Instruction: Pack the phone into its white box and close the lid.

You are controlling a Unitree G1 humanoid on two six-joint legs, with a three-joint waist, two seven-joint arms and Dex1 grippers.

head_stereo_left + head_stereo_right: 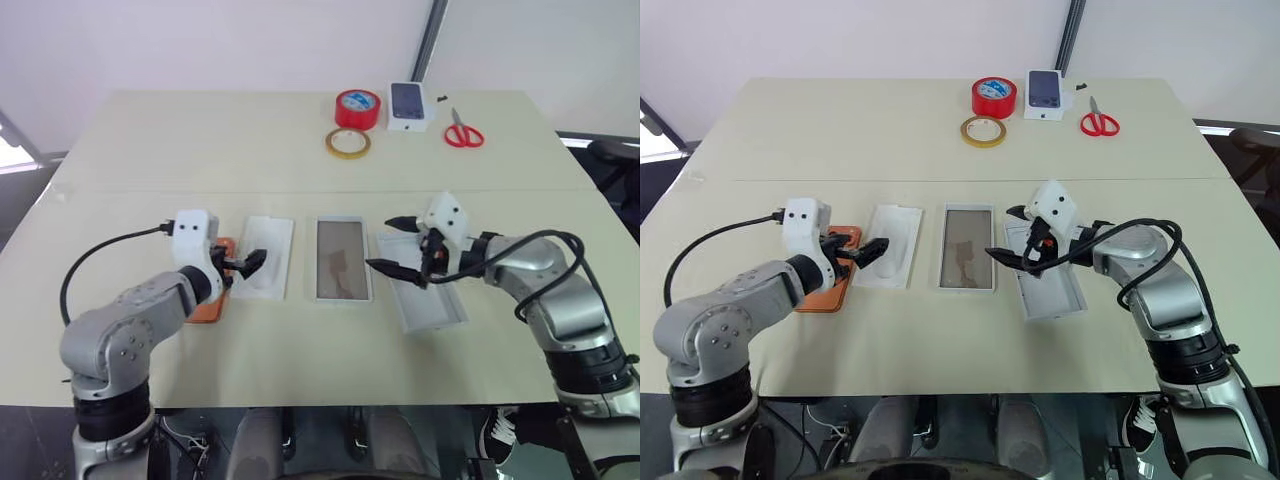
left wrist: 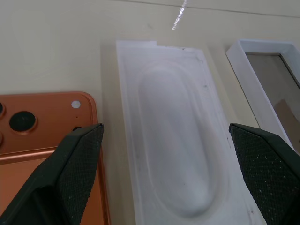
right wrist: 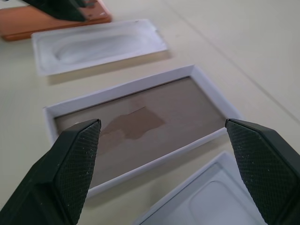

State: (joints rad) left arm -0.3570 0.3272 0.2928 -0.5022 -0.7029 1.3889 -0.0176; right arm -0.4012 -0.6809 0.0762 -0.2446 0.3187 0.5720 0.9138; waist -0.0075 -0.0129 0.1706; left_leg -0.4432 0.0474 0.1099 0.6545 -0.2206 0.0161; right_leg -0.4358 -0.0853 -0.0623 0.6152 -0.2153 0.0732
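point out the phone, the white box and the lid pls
phone (image 2: pixel 47 122): left wrist view, on its orange back near the camera lenses.
white box (image 1: pixel 343 259): left eye view, on its tan-brown inner floor.
lid (image 1: pixel 1048 285): right eye view, on its plain white inside.

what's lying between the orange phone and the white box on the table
The flat white insert with the oval hollow lies between the phone and the white box, seen in the right eye view.
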